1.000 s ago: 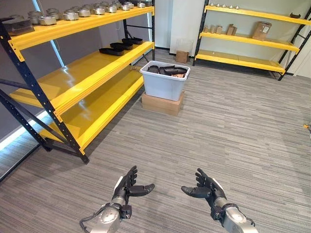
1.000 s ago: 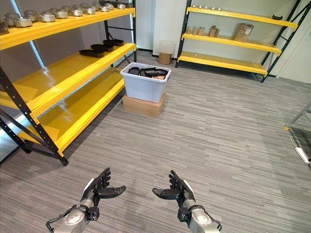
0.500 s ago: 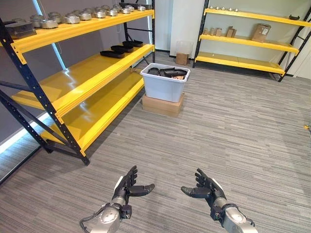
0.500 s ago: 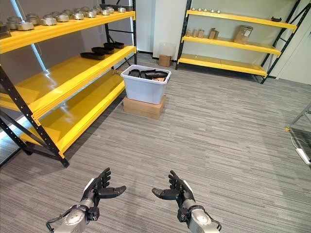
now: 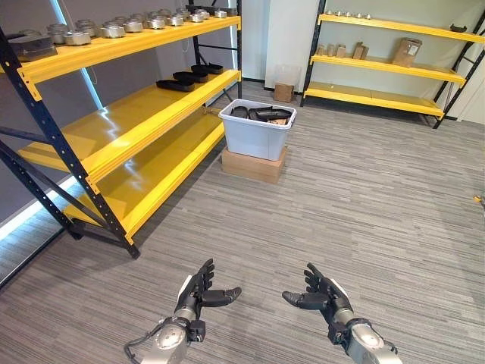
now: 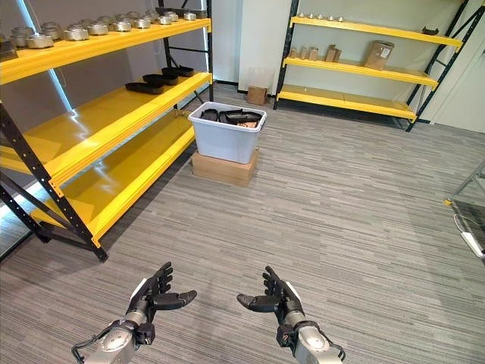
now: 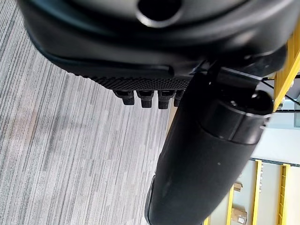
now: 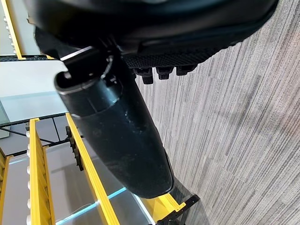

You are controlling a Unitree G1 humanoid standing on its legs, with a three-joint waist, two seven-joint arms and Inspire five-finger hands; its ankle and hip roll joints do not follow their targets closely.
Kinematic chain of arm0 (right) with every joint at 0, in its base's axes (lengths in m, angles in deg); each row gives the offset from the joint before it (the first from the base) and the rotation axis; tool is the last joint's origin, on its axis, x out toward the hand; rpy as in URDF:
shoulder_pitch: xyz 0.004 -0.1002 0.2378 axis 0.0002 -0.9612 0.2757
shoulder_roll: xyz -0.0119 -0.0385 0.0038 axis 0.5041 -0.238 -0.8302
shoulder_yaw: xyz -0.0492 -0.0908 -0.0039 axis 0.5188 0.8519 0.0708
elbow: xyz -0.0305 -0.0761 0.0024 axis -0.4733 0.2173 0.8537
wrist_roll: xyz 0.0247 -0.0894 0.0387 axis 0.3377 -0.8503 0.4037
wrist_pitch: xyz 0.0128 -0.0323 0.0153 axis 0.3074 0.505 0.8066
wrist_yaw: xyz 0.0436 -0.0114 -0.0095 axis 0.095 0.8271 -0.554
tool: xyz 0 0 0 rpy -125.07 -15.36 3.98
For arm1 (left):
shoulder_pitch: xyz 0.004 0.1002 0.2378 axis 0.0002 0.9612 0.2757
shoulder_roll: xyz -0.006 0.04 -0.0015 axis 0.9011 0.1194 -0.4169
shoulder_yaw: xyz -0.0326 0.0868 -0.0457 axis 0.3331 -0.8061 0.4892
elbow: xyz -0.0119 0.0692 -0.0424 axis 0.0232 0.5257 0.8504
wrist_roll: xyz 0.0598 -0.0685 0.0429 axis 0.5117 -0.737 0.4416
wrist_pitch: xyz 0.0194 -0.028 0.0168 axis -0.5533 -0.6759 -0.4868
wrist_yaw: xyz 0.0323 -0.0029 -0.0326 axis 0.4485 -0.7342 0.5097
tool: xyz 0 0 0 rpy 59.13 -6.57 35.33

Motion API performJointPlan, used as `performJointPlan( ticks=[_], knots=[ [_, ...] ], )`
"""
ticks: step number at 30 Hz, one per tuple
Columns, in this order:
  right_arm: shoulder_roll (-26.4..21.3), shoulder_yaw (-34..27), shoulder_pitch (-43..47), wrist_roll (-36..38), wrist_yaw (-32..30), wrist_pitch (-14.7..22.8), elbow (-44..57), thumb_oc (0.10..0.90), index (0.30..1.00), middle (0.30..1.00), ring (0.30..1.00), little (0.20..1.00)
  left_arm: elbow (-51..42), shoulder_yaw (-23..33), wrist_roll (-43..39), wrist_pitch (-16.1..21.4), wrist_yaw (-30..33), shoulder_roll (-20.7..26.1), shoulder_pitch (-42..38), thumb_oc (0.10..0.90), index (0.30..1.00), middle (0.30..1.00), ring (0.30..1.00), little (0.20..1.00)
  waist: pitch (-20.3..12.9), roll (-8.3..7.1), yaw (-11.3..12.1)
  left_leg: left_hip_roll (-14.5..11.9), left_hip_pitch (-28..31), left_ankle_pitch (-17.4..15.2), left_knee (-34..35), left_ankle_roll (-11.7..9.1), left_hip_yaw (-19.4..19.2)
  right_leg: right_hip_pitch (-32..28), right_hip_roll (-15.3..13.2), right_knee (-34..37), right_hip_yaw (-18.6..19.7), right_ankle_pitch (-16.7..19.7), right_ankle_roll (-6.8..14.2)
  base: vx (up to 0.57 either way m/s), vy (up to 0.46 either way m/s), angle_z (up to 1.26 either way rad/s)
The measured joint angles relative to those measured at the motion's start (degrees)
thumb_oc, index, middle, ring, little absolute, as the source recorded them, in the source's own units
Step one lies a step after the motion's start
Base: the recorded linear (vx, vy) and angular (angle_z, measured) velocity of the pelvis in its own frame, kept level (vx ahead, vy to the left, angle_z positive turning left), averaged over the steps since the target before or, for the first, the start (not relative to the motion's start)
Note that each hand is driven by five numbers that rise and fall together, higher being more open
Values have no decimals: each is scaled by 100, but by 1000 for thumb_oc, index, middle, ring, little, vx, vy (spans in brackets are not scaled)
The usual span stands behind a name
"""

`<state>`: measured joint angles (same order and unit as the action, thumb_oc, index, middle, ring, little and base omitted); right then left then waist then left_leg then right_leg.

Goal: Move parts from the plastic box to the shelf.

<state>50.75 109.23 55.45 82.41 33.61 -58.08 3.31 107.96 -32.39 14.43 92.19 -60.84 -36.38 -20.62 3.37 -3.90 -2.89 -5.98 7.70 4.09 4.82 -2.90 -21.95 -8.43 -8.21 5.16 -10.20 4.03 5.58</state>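
In the left eye view the box (image 5: 257, 127) stands on a cardboard carton (image 5: 253, 163) on the floor, just beside the front edge of the near shelf (image 5: 129, 121). The carton probably lifts the box closer to hand height and keeps it within a step of the shelf. Dark parts (image 5: 261, 112) lie heaped in the box up to its rim. On the shelf's middle level, toward its far end, a few flat black trays (image 5: 184, 76) sit in a row, likely the places meant for the parts; the top level carries a line of round metal pieces (image 5: 114, 29). The left hand (image 5: 198, 292) and right hand (image 5: 320, 296) hang low over the floor, palms facing each other, fingers apart and relaxed, holding nothing. The box is well apart from both, far ahead of the fingertips, so an approach seems to come before any grasp.

The right eye view gives the same layout: a second shelf (image 6: 364, 64) stands along the back wall with small cartons on it, away from the work.

In the left wrist view the fingers (image 7: 143, 97) stick out straight over bare floor, the thumb (image 7: 206, 154) clear of them.

The right wrist view matches: short fingertips (image 8: 164, 72) and thumb (image 8: 119, 136) spread, nothing between them.
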Motion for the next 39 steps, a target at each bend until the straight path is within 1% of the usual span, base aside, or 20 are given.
performJointPlan(
  ticks=[4, 8, 13, 14, 15, 16, 17, 19, 20, 22, 25, 26, 28, 30, 31, 33, 34, 36, 37, 39],
  knots=[
    [-5, 0, 4, -47, -2, 3, 0, 900, 1000, 1000, 1000, 1000, 0, 0, -34, 1, -1, 0, -10, 900, 1000, 1000, 1000, 1000, -13, -3, 1, -1, -82, 5, -27, -4, -1, 80, 1, -23, 10, -7, 3, -28, -6, 0],
    [-52, 0, 67, -46, -8, 7, 0, 900, 1000, 1000, 1000, 1000, 1, -61, -48, 1, 2, 4, -200, 900, 1000, 1000, 1000, 1000, 8, -12, 16, -53, -592, -77, -431, 49, 68, 434, -23, -207, -6, 1, -16, -41, 56, 8],
    [-177, -23, 234, -45, -76, 50, -3, 900, 1000, 1000, 1000, 1000, -3, -239, -259, 13, -36, -12, -572, 900, 1000, 1000, 1000, 1000, 218, 43, 1, -56, -979, -489, -1170, 113, 240, 672, -206, -765, -120, -301, -23, 52, 188, 16],
    [-208, -67, 264, -44, -78, 59, 7, 900, 1000, 1000, 1000, 1000, 3, -291, -260, 30, -14, -16, -672, 900, 1000, 1000, 1000, 1000, 282, 90, -13, -8, -1101, -628, -1317, 224, 392, 814, -294, -1080, -157, -431, 5, 123, 417, 27],
    [-190, -164, 267, -44, -103, 78, 19, 900, 1000, 1000, 1000, 1000, 28, -344, -258, 43, -29, -4, -809, 900, 1000, 1000, 1000, 1000, 398, 31, -62, 215, -1185, -841, -1659, 483, 375, 973, -552, -1589, -195, -555, 148, 98, 434, 31],
    [-191, -206, 229, -44, -121, 82, 25, 900, 1000, 1000, 1000, 1000, 50, -378, -257, 42, -21, -44, -883, 900, 1000, 1000, 1000, 1000, 499, 52, -117, 348, -1224, -1069, -1953, 737, 389, 1162, -676, -2120, -143, -662, 178, 37, 349, 30],
    [-360, -240, 354, -48, -130, 110, 50, 900, 1000, 1000, 1000, 1000, 53, -394, -255, 46, -10, -167, -910, 900, 1000, 1000, 1000, 1000, 684, 301, -205, 390, -1242, -1273, -2224, 650, 428, 1673, -782, -3230, -60, -655, 163, 14, 226, 14],
    [-359, -289, 313, -41, -215, 82, 24, 900, 1000, 1000, 1000, 1000, 70, -409, -252, 47, -27, -237, -907, 900, 1000, 1000, 1000, 1000, 811, 409, -261, 460, -1177, -1433, -2337, 692, 368, 2228, -1129, -4343, 211, -500, 31, 176, 203, -5],
    [-343, -240, 300, -42, -199, 55, 46, 900, 1000, 1000, 1000, 1000, 51, -399, -252, 50, -17, -196, -894, 900, 1000, 1000, 1000, 1000, 854, 410, -217, 541, -1122, -1493, -2289, 846, 335, 2449, -1198, -4474, 140, -251, 84, 329, 178, -24],
    [-295, -237, 317, -41, -182, 66, 130, 900, 1000, 1000, 1000, 1000, 50, -368, -254, 45, 4, -108, -914, 900, 1000, 1000, 1000, 1000, 1031, 414, -221, 574, -1099, -1454, -2247, 946, 347, 2646, -1233, -4414, -26, -411, 155, 297, 5, -15],
    [-260, -244, 288, -40, -200, 62, 133, 900, 1000, 1000, 1000, 1000, 58, -366, -253, 43, -4, -41, -905, 900, 1000, 1000, 1000, 1000, 1139, 361, -304, 708, -1035, -1427, -2150, 1020, 366, 2714, -1268, -3467, -156, -435, 232, 166, -93, 11],
    [-260, -255, 289, -38, -208, 63, 134, 900, 1000, 1000, 1000, 1000, 55, -366, -253, 43, -12, -41, -910, 900, 1000, 1000, 1000, 1000, 1145, 348, -312, 767, -1025, -1444, -2125, 1018, 364, 2708, -1305, -2958, -271, -395, 242, 282, -137, 7],
    [-258, -271, 300, -41, -249, 64, 129, 900, 1000, 1000, 1000, 1000, 82, -356, -253, 44, -18, -72, -914, 900, 1000, 1000, 1000, 1000, 1184, 296, -288, 916, -934, -1509, -2061, 971, 370, 2656, -1454, -2084, -526, -194, 428, 254, -153, 8],
    [-254, -303, 302, -42, -271, 63, 126, 900, 1000, 1000, 1000, 1000, 112, -357, -254, 44, -26, -93, -913, 900, 1000, 1000, 1000, 1000, 1197, 304, -319, 957, -873, -1539, -2066, 1022, 383, 2541, -1488, -1521, -710, -62, 357, 257, -189, 17],
    [-255, -305, 304, -44, -309, 61, 109, 900, 1000, 1000, 1000, 1000, 161, -351, -256, 44, -25, -109, -907, 900, 1000, 1000, 1000, 1000, 1196, 310, -319, 985, -796, -1658, -2115, 816, 504, 2491, -1488, -1334, -678, 101, 379, 268, -207, 24],
    [-262, -301, 299, -44, -313, 61, 108, 900, 1000, 1000, 1000, 1000, 170, -326, -261, 45, -12, -118, -846, 900, 1000, 1000, 1000, 1000, 1189, 289, -308, 895, -598, -1845, -2266, 667, 546, 2361, -1353, -1465, -397, 287, 229, 335, -196, 15],
    [-262, -302, 307, -44, -310, 63, 109, 900, 1000, 1000, 1000, 1000, 181, -326, -261, 44, -10, -109, -827, 900, 1000, 1000, 1000, 1000, 1178, 253, -302, 895, -491, -1921, -2286, 588, 554, 2304, -1358, -1563, -409, 288, 225, 281, -157, 0],
    [-341, -308, 381, -43, -303, 63, 110, 900, 1000, 1000, 1000, 1000, 187, -326, -267, 44, -5, -172, -815, 900, 1000, 1000, 1000, 1000, 1158, 370, -348, 713, -380, -2176, -2430, 375, 665, 2296, -1160, -1867, -231, 505, 64, 269, -161, 5],
    [-437, -349, 397, -44, -303, 63, 110, 900, 1000, 1000, 1000, 1000, 174, -328, -267, 44, -9, -287, -803, 900, 1000, 1000, 1000, 1000, 1095, 570, -362, 487, -339, -2233, -2421, 248, 687, 2300, -970, -2140, -317, 277, -14, 377, -277, 5],
    [-547, -408, 447, -44, -300, 62, 110, 900, 1000, 1000, 1000, 1000, 125, -340, -268, 50, -51, -310, -869, 900, 1000, 1000, 1000, 1000, 1085, 620, -404, 185, -118, -2235, -2385, 92, 713, 2354, -821, -2793, -437, -231, -298, 294, -274, 6]
  ],
)
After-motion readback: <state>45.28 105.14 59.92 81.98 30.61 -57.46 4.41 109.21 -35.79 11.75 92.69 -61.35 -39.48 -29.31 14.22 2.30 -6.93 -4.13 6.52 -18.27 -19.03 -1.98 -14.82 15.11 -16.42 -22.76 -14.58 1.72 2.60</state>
